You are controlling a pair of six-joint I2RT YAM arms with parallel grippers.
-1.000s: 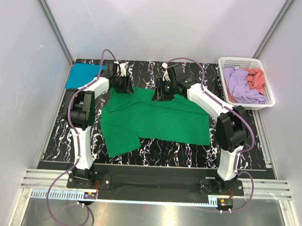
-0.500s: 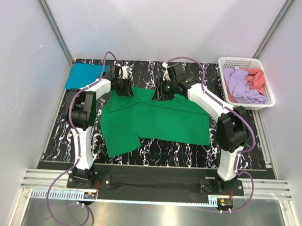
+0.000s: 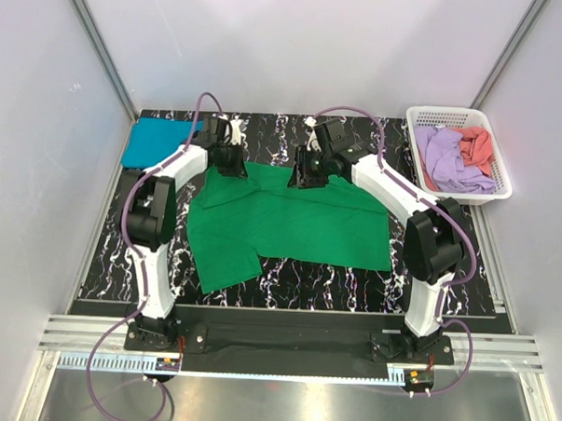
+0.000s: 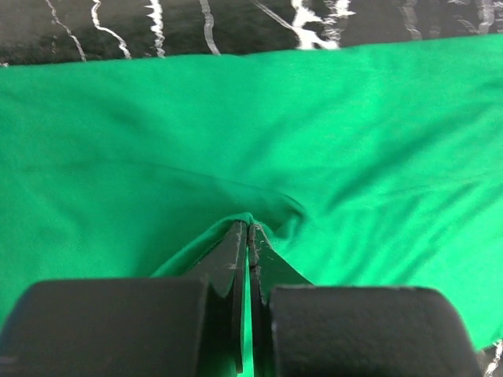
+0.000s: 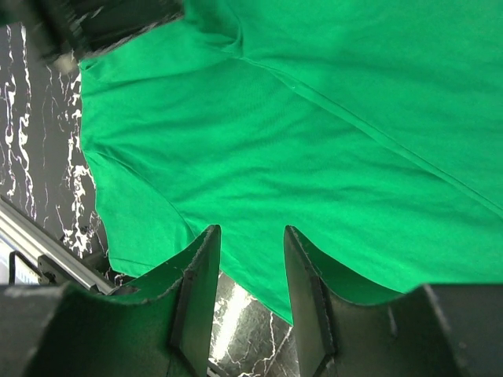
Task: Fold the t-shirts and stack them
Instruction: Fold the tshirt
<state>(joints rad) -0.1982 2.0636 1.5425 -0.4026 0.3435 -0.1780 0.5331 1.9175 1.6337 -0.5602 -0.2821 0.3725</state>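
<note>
A bright green t-shirt (image 3: 299, 221) lies spread on the black marbled table (image 3: 306, 277). My left gripper (image 3: 232, 164) is at its far left edge. In the left wrist view it (image 4: 250, 228) is shut on a raised pinch of the green cloth (image 4: 314, 118). My right gripper (image 3: 304, 177) is over the shirt's far edge. In the right wrist view it (image 5: 250, 232) is open above the green cloth (image 5: 314, 118), gripping nothing. A teal-blue shirt (image 3: 156, 142) lies folded to a rectangle at the far left corner.
A white lattice basket (image 3: 449, 112) at the far right holds a lilac shirt (image 3: 451, 160) and a coral shirt (image 3: 476, 143). White walls close in the table on three sides. The left arm shows as a dark blur (image 5: 102, 20) in the right wrist view.
Both grippers have shifted slightly to the right along the shirt's far edge. The cloth's far left edge lies as before.
</note>
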